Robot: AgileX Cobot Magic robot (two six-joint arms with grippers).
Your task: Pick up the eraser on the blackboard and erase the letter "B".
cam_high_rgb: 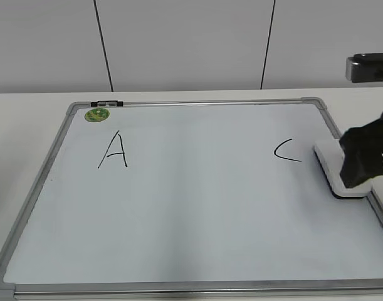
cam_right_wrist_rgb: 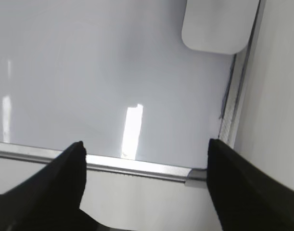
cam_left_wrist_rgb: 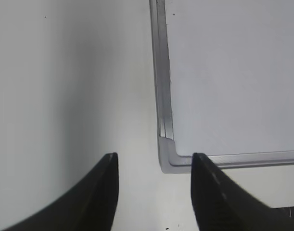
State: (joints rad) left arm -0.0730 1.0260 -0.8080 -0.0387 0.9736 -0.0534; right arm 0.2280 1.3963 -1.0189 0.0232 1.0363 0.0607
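Observation:
The blackboard [cam_high_rgb: 178,219] is a white-surfaced board with a silver frame, lying flat on the table. It bears a black "A" [cam_high_rgb: 114,150] and a "C" [cam_high_rgb: 285,151]. No letter "B" shows; the surface between them is blank. The white eraser [cam_high_rgb: 328,162] lies on the board by its right edge, also in the right wrist view [cam_right_wrist_rgb: 216,24]. My right gripper [cam_high_rgb: 363,166] hangs over the eraser's near end, open and empty [cam_right_wrist_rgb: 146,143], above the board's corner. My left gripper [cam_left_wrist_rgb: 154,155] is open and empty over the table beside a board corner [cam_left_wrist_rgb: 168,159]. It is out of the exterior view.
A small green round magnet [cam_high_rgb: 96,115] sits at the board's far left corner, next to a black clip [cam_high_rgb: 106,103] on the frame. The white table [cam_high_rgb: 28,113] surrounds the board. A panelled wall stands behind.

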